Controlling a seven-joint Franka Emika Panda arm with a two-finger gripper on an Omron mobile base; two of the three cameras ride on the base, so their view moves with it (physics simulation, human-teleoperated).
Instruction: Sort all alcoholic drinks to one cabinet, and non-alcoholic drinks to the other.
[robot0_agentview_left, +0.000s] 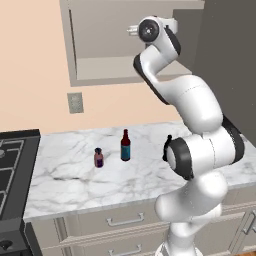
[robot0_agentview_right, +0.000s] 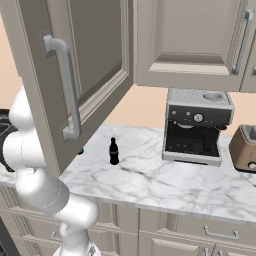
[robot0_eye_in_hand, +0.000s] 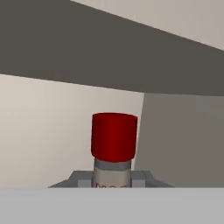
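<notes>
Tool: your tool (robot0_eye_in_hand: 113, 183) was up inside the open wall cabinet (robot0_agentview_left: 100, 75), fingers drawn in and pinching the neck of the clear-grey bottle (robot0_eye_in_hand: 112, 175) just under its red cap (robot0_eye_in_hand: 114, 136).
Hidden: you could see only the cap and a short piece of neck above the tool; the bottle's body and label were cut off below, and its foot could not be told as on the shelf or off it.
Hard to make out: in the left base view the arm's wrist covered the tool itself, so its fingers were not readable there.
Dark bottle: the brown-red bottle (robot0_agentview_left: 125, 145) stood upright on the table (robot0_agentview_left: 75, 175), well below the tool.
Purple container: the short purple-pink container (robot0_agentview_left: 98, 157) stood just beside the dark bottle, apart from it, also far below the tool.
Cola bottle: the small black cola bottle (robot0_agentview_right: 114, 151) stood alone on the table, low and away from the tool.
Edges: past the tool a pale wall met a grey panel in a corner close behind the cap; a dark band ran overhead.
Open room: the door with the bar handle (robot0_agentview_right: 67, 90) hung wide open beside the arm; the table around all three standing drinks was bare marble.
</notes>
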